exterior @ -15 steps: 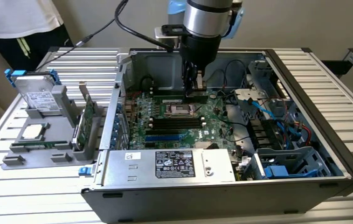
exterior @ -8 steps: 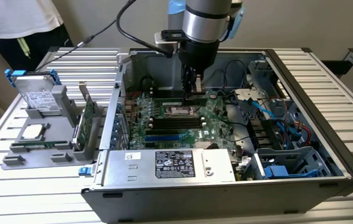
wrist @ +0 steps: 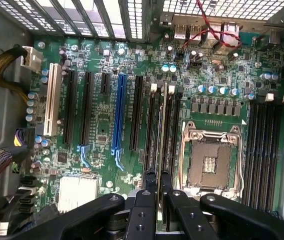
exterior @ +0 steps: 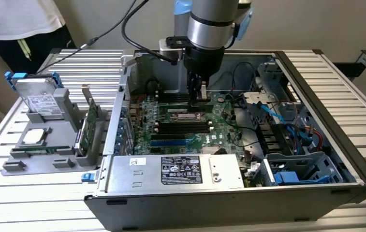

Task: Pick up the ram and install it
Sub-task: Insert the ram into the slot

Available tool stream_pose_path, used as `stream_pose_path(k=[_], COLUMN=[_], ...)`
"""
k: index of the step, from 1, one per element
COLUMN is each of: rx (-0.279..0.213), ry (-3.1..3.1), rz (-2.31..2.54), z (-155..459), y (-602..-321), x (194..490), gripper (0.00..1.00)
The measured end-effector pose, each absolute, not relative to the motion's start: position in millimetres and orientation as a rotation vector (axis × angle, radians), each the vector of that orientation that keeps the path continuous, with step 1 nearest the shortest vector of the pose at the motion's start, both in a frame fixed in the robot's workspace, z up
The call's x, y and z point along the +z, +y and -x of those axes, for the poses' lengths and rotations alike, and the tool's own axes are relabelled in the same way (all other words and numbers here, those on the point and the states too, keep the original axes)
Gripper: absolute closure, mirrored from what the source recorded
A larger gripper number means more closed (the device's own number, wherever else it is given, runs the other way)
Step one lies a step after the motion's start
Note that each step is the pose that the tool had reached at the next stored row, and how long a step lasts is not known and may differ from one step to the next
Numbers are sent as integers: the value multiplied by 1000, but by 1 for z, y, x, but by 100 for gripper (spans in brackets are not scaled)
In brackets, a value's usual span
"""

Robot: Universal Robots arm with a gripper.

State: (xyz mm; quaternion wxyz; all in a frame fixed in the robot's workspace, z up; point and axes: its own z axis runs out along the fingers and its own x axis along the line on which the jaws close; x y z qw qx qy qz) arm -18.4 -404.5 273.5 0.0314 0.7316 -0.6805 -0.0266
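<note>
The ram (wrist: 161,125) is a thin green stick seen edge-on, running along the black memory slots (wrist: 151,130) beside the empty processor socket (wrist: 209,160). My gripper (wrist: 159,187) is shut on its near end, one black finger on each side. Whether the stick sits in a slot or just above it cannot be told. In the exterior view my gripper (exterior: 197,98) reaches straight down into the open computer case (exterior: 357,164), just over the far part of the green motherboard (exterior: 169,133) behind the socket (exterior: 186,116).
A silver power supply (exterior: 176,171) fills the case's near side, and blue and black cables (exterior: 270,111) lie toward the exterior view's right. Outside the case, a grey tray (exterior: 15,166) holds a green bracketed card (exterior: 91,125), a silver chip (exterior: 34,136) and a hard drive (exterior: 41,101). A person (exterior: 21,19) stands beyond.
</note>
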Motion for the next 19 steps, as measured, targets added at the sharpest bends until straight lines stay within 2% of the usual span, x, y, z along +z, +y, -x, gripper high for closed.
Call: stream_pose_path(k=[19], rx=[-64], ry=[-2107], rz=[-2240], z=[21], y=[-400], x=[239], gripper=[87])
